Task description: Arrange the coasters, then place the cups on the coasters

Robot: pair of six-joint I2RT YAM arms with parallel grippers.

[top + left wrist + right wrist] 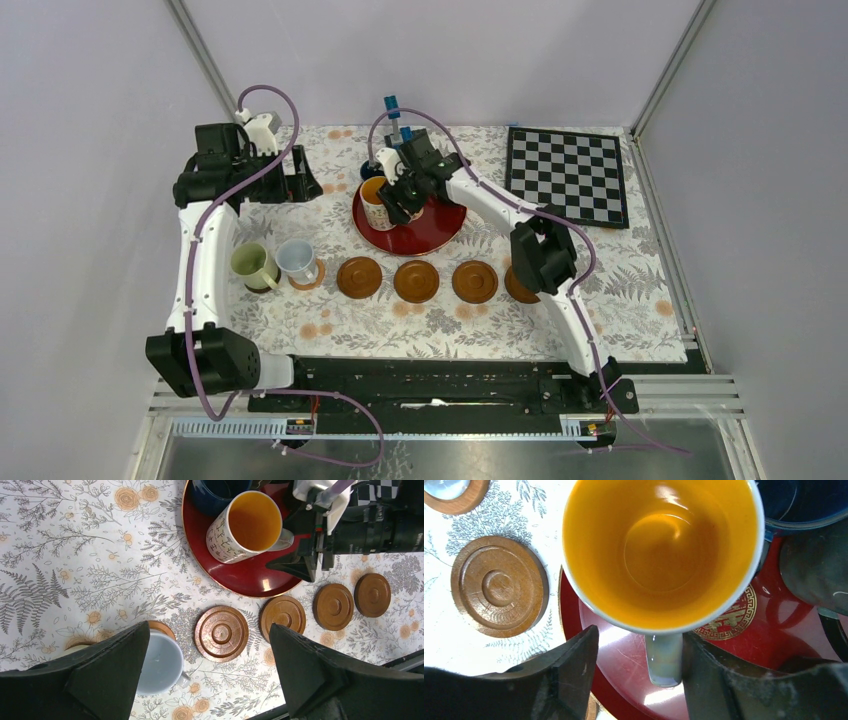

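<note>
A patterned white cup point(375, 203) point(659, 550) with an orange inside stands on the red tray point(432, 228) point(624, 655). My right gripper point(402, 205) point(640, 640) is open around its handle point(664, 660): the right finger touches the handle, the left finger stands apart. A dark blue cup point(799, 505) sits just behind it. Three brown coasters point(358, 277) point(416, 281) point(474, 282) lie bare in a row; a further coaster point(518, 285) is partly under the right arm. The light blue cup point(297, 258) point(160, 662) stands on a coaster point(312, 277), the pale green cup point(252, 265) beside it. My left gripper point(300, 185) point(210, 675) hangs open and holds nothing.
A chessboard point(567, 175) lies at the back right. A blue-capped post point(392, 110) stands behind the tray. Another dark cup point(819, 570) sits on the tray close to my right finger. Grey walls close in the flowered tablecloth point(620, 300).
</note>
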